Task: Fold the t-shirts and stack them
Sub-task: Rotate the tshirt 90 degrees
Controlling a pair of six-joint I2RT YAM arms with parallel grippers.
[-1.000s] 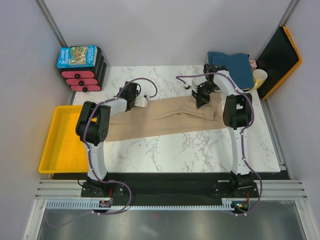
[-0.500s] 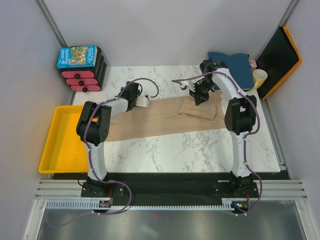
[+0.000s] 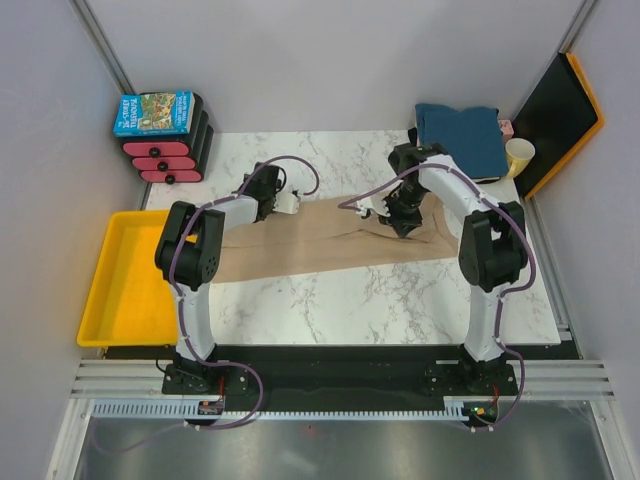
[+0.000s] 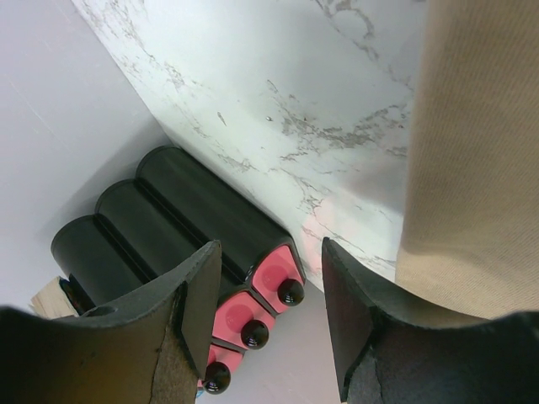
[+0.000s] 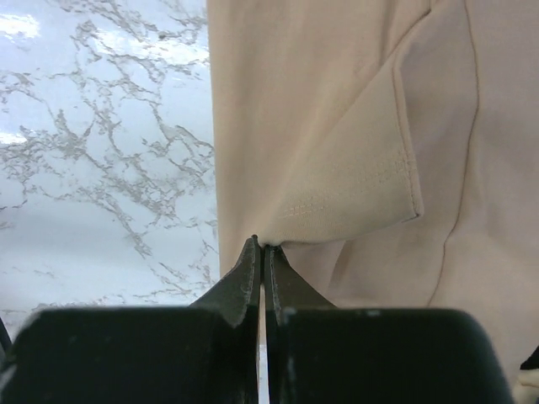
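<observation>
The large tan-beige t-shirt (image 3: 320,240) lies flat across the marble table and fills most of the right wrist view (image 5: 337,109). My right gripper (image 3: 405,222) (image 5: 263,244) is shut on a folded edge of its hemmed sleeve, over the shirt's right part. My left gripper (image 3: 285,203) (image 4: 269,250) is open and empty, at the shirt's far left edge. The tan cloth (image 4: 476,151) lies just to the right of its jaws. A folded teal-blue t-shirt (image 3: 460,135) lies at the back right corner. No cream or dark shirts are in view.
A black set of drawers with red fronts (image 3: 165,150) (image 4: 210,236) stands at the back left, a blue picture box (image 3: 153,112) on top. A yellow tray (image 3: 125,280) lies left of the table. A pale yellow cup (image 3: 518,155) and a black-and-orange board (image 3: 560,105) are at the back right.
My right gripper has moved from the shirt's far edge toward the near side, drawing the sleeve over the shirt's body. My left gripper has barely moved.
</observation>
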